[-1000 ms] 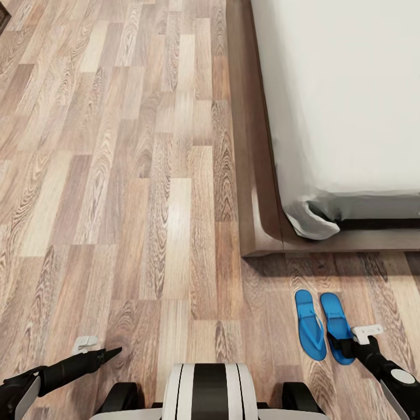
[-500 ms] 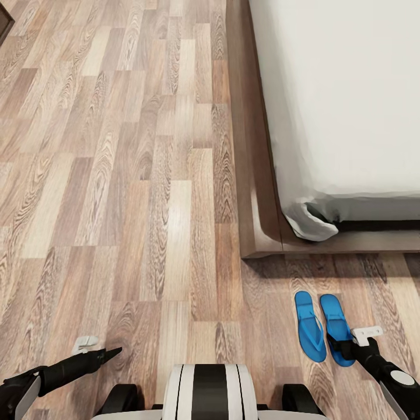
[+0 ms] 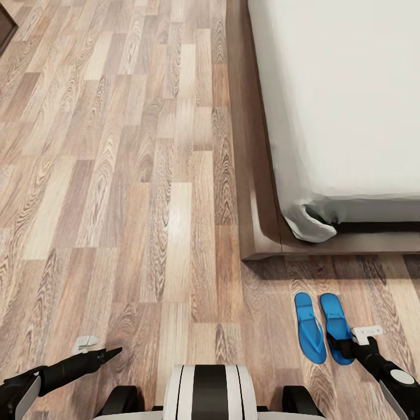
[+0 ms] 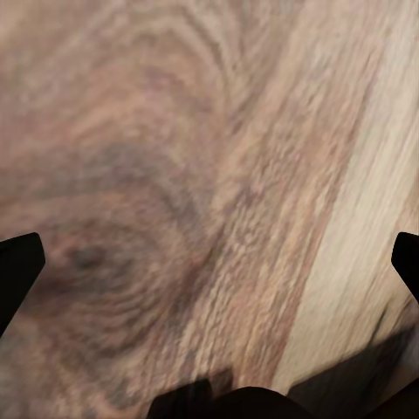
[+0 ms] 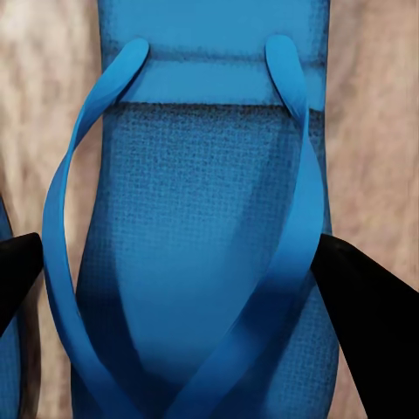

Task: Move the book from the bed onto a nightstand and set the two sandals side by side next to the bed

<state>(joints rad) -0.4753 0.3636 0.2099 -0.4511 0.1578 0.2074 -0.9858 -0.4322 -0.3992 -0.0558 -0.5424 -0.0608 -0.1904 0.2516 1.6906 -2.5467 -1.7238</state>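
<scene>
hovering wide open over bare floor (image 3: 146, 233), the left gripper (image 4: 209, 262) holds nothing, while the sandals (image 3: 324, 328) lie side by side just off the bed (image 3: 256, 192) corner. right gripper (image 5: 175, 262) straddles the right sandal (image 5: 196, 262), fingers spread and not clamped. best lift straight away without nudging it; no lettering readable.

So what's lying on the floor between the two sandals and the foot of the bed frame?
Nothing. In the head view, only bare wood-plank floor separates the sandals from the bed frame.
</scene>
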